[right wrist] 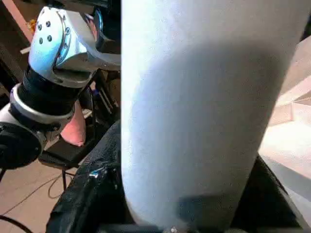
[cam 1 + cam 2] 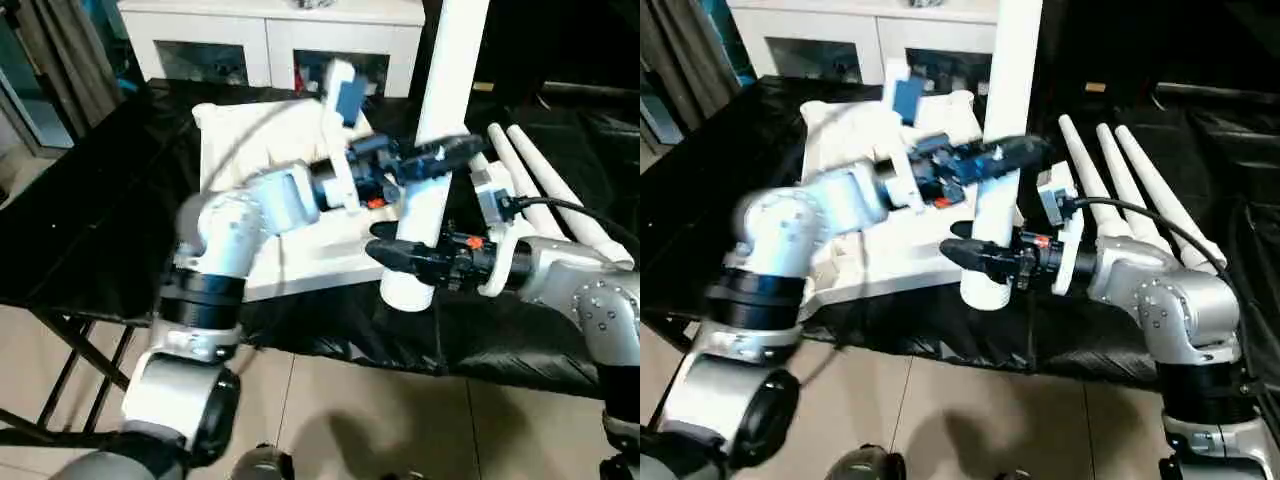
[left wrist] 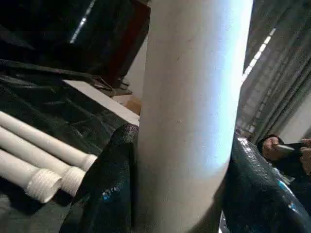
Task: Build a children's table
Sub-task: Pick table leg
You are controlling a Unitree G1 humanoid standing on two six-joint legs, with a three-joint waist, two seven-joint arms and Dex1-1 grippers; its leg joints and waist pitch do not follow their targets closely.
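- White plastic rectangular table top (image 2: 865,250), ribbed underside up, lies on the black-covered work table (image 2: 700,180); no leg is visibly standing in its corners
- White tapered plastic tube leg (image 2: 435,150), one of four, is held upright in the air by both grippers, near the near right corner of the top; lower end (image 2: 985,285) hangs free above the top's edge, not seated in the socket
- Left gripper (image 2: 425,155), two black fingers, clasps this upright leg partway up; the left wrist view shows a finger (image 3: 109,189) pressed on either side of the tube
- Right gripper (image 2: 975,255), two black fingers, clasps the same leg lower down, near its base; the right wrist view shows the tube between its fingers (image 1: 90,194)
- Three further white tapered tube legs (image 2: 1130,180) lie side by side on the black cover, to the right of the top and well apart from it; ridged collar ends (image 3: 43,184) appear in the left wrist view
- Progress, as judged: early stage, first leg being fitted; three legs unfitted
- Remaining, as judged: seat and secure this leg, fit the other three, turn the table upright
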